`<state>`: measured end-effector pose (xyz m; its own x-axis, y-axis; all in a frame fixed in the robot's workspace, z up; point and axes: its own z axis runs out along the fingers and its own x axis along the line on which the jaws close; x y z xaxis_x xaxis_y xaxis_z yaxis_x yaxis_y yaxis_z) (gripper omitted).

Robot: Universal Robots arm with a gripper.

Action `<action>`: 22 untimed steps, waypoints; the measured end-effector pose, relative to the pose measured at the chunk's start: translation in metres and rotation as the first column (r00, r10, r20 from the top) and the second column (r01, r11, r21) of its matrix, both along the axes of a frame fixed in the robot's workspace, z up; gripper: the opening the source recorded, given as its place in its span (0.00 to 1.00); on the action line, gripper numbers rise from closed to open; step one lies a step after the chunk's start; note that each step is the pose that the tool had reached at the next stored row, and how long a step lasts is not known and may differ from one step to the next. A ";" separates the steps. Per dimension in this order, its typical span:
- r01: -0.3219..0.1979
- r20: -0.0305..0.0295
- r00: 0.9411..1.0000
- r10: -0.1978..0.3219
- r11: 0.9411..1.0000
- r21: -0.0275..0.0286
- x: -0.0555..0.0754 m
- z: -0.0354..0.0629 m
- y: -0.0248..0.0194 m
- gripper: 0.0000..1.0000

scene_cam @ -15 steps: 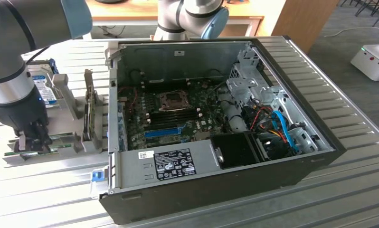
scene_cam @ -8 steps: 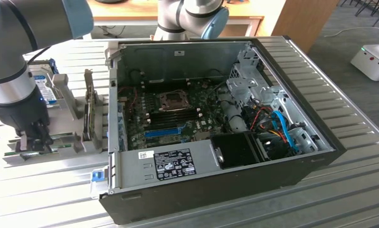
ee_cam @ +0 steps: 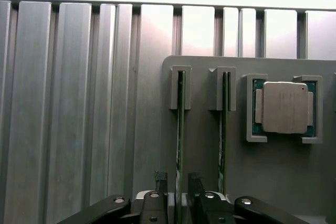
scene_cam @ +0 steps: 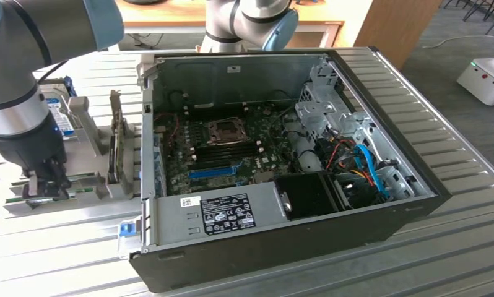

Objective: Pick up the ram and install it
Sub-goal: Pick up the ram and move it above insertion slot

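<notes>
A: Where is the long thin green ram stick [ee_cam: 180,119]?
B: On edge between the black gripper's [ee_cam: 177,179] unclenched jaws. I'd centre it, then squeeze squarely, clear of the twin green stick [ee_cam: 224,124] outside them.

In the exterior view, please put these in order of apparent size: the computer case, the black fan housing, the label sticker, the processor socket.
1. computer case
2. black fan housing
3. label sticker, only somewhat smaller than the housing
4. processor socket, which also lies farther from the camera
</notes>
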<state>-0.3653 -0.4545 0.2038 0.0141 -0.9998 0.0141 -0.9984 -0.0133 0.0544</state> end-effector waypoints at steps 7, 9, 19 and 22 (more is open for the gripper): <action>0.000 0.000 1.000 0.000 1.000 0.000 0.001 0.0000 0.0000 0.30; 0.000 0.000 1.000 0.000 1.000 0.000 0.001 0.0000 0.0000 0.30; 0.000 0.000 1.000 0.000 1.000 0.000 0.001 0.0000 0.0000 0.22; 0.000 0.000 1.000 0.000 1.000 0.000 0.001 0.0000 0.0000 0.15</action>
